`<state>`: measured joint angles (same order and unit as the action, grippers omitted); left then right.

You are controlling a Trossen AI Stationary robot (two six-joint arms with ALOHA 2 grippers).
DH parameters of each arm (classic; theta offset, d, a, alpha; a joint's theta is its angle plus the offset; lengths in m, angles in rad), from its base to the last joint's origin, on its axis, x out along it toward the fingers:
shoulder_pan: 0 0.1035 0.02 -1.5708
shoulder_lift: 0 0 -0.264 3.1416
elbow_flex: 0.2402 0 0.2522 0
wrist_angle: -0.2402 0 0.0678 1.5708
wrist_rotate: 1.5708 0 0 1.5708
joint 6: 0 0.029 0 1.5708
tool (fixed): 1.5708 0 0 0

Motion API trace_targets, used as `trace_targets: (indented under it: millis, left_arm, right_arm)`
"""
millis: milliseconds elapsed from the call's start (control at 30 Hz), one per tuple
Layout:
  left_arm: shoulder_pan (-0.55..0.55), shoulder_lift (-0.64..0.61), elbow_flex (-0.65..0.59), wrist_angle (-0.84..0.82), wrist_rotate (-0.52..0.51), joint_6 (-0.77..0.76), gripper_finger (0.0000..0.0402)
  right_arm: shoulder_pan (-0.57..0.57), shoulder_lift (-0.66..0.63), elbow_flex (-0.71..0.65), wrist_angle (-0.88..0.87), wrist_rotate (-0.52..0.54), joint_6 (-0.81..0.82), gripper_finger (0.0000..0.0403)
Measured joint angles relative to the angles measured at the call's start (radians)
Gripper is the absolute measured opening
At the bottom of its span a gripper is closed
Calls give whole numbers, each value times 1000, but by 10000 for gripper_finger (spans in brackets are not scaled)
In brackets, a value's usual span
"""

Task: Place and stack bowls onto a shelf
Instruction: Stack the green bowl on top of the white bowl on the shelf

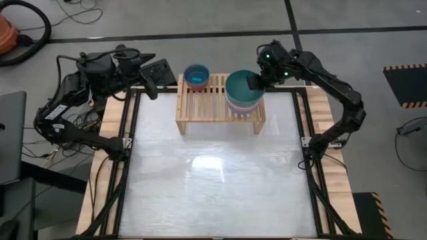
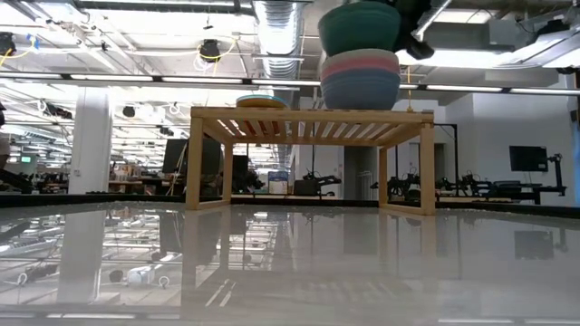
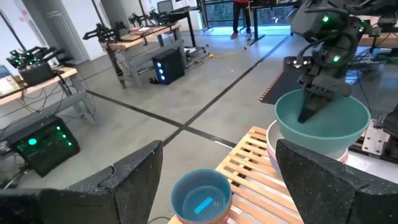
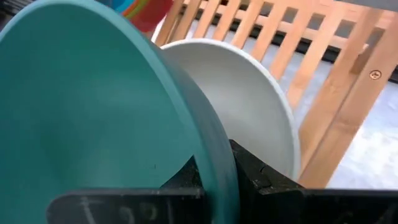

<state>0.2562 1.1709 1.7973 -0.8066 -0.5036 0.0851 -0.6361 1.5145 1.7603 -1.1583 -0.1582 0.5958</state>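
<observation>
Gripping the rim of the large dark teal plastic bowl (image 1: 241, 88), my right gripper (image 1: 256, 81) holds it just above the cream white bowl (image 4: 249, 99) topping the stack on the light-wood slatted shelf (image 1: 215, 105) (right end). Cyan small bowl (image 1: 197, 75) sits at its left end. Left gripper (image 3: 217, 180) hovers beside the shelf, fingers spread, empty.

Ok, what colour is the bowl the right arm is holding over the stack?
Dark teal: the round plastic bowl, clearest in the left wrist view.
</observation>
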Motion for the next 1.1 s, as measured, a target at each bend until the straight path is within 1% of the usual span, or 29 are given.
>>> trace_targets:
  millis: [267, 433, 633, 900, 1000, 1100]
  left_arm:
    - [0, 0, 0, -31, -1, 0, 300]
    - [0, 0, 0, -34, -1, 1, 300]
    - [0, 0, 0, -34, -7, 1, 300]
    - [0, 0, 0, -34, -7, 1, 300]
    - [0, 0, 0, -34, -7, 6, 300]
    - [0, 0, 0, -34, -7, 15, 300]
  right_arm:
    - [-20, 12, 0, -39, 2, -19, 46]
    - [-19, 12, 0, -35, 0, -17, 49]
    - [-20, 12, 0, -38, 3, -17, 91]
    - [-19, 12, 0, -28, 5, -42, 117]
    - [-19, 12, 0, -18, 6, -54, 142]
    - [-19, 12, 0, -5, 7, -57, 175]
